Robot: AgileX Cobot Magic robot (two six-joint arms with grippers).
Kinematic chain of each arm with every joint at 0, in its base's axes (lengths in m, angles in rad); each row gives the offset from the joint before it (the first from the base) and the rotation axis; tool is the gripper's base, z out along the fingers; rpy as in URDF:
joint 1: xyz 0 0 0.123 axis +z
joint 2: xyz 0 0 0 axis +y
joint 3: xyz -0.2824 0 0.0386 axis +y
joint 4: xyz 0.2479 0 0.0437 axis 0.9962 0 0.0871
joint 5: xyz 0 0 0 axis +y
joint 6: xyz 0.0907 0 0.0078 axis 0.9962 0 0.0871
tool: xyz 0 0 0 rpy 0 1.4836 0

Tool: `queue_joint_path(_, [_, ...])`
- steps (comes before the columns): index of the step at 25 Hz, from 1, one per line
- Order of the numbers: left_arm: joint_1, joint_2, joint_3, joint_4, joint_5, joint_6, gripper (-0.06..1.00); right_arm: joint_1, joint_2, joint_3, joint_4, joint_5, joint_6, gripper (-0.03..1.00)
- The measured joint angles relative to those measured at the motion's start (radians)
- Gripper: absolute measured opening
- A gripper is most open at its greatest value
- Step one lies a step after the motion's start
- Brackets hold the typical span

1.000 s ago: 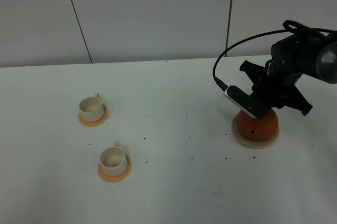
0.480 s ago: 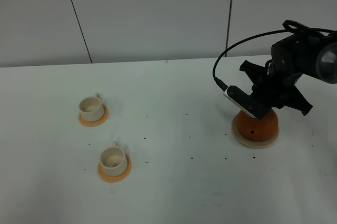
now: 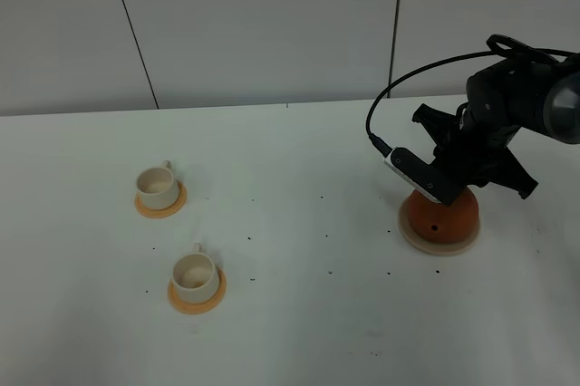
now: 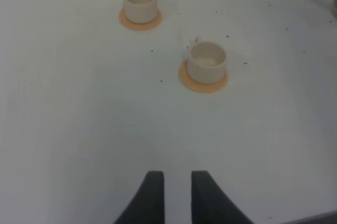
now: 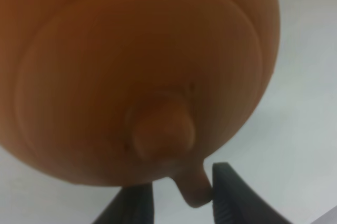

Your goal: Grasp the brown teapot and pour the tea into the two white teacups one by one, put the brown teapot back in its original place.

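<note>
right gripper straddles brown teapot handle on coaster near table right edge, clamping unclear; left gripper slightly spread

Reddish-brown teapot, cream-white teacups on orange saucers, black fingers.

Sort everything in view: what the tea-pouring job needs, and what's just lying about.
Job:
- brown teapot
- beige coaster under it
- far teacup and near teacup, each on an orange saucer
- right gripper, fingers either side of the teapot's handle

Lying about:
- dark specks on the white table
- left gripper, empty
</note>
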Motion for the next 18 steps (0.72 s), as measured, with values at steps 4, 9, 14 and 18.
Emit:
queue_joint_path(4, [0.000, 0.000, 0.000, 0.000, 0.000, 0.000, 0.20, 0.000, 0.000, 0.000, 0.000, 0.000, 0.000, 0.27])
queue_joint_path(9, [0.000, 0.000, 0.000, 0.000, 0.000, 0.000, 0.20, 0.000, 0.003, 0.000, 0.000, -0.002, 0.000, 0.27])
queue_joint_path(14, [0.000, 0.000, 0.000, 0.000, 0.000, 0.000, 0.20, 0.000, 0.007, 0.000, 0.002, -0.009, 0.000, 0.27])
queue_joint_path(18, [0.000, 0.000, 0.000, 0.000, 0.000, 0.000, 0.20, 0.000, 0.012, 0.000, 0.002, -0.015, 0.000, 0.27])
